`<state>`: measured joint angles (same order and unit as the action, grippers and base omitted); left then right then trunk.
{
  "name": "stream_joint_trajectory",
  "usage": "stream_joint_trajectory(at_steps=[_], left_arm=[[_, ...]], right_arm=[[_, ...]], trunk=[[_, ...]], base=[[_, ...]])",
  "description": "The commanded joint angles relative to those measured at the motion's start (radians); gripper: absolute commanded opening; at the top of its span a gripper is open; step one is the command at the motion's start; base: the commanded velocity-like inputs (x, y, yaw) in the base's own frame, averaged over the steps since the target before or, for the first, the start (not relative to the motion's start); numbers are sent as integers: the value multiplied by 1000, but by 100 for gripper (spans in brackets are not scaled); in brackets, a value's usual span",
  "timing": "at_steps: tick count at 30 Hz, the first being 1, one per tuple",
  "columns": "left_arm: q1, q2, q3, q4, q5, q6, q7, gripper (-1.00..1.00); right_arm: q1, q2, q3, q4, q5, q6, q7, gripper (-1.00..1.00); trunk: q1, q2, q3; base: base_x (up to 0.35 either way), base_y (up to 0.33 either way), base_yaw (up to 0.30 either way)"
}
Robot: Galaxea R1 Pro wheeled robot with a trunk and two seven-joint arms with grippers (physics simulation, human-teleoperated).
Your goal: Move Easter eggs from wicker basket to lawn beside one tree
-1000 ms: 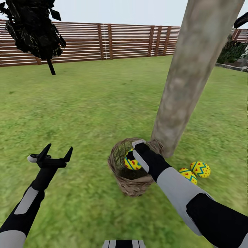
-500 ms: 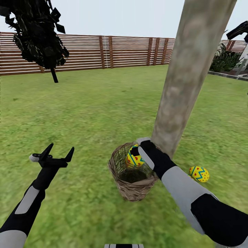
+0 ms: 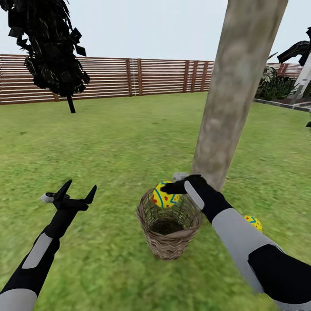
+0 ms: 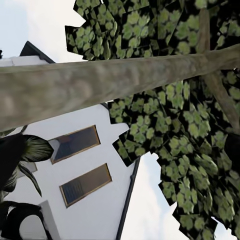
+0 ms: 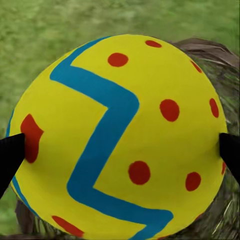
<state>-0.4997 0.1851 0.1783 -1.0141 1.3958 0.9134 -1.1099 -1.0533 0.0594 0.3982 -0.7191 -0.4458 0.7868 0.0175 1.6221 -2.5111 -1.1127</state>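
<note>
Egg [image 3: 163, 195] now higher, in right tool [image 3: 171, 190]

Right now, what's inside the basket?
The basket looks empty: a dark hollow behind open weave. The right gripper holds an egg just above its rim. The very bottom stays in shadow.

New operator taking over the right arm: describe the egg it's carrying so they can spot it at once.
Find the thick pale tree trunk; the wicker basket stands at its foot. The egg is above the basket's rim, clamped in the right gripper, unlike the egg on the grass behind the forearm.
</note>
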Motion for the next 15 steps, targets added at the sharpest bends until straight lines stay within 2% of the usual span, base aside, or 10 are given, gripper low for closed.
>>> stream_joint_trajectory(at_steps=[1,5,9,10,11,12,13,15], left_arm=[[0,-1,0,0,3,5,4,100],[-1,-16,0,0,3,5,11,100],[0,-21,0,-1,3,5,35,100],[-1,-24,0,-1,3,5,37,100],[0,-40,0,-1,3,4,38,100],[0,-47,-10,-7,2,4,44,100],[-1,-51,-83,-36,3,3,54,100],[-1,-55,-176,-59,4,3,60,100]], right_arm=[[-1,-14,-23,-1,3,5,87,-100],[-1,-83,-55,-3,3,6,366,-100],[16,-103,-97,-3,3,6,606,-100],[20,-122,-100,-3,3,6,722,-100],[22,-162,-101,-1,2,7,897,-100],[24,-173,-102,1,1,6,927,-100],[40,-187,-125,3,0,6,960,-100],[63,-197,-205,6,1,6,1051,-100]], trunk=[[-1,0,3],[-2,1,19],[-4,2,34],[-5,2,38],[-5,2,42],[-6,3,47],[-6,3,52],[-7,3,62]], base=[[0,0,0],[0,0,0],[-24,0,0],[-260,0,0],[-330,0,-69],[-336,0,-149],[-339,0,-191],[-340,0,-204]])
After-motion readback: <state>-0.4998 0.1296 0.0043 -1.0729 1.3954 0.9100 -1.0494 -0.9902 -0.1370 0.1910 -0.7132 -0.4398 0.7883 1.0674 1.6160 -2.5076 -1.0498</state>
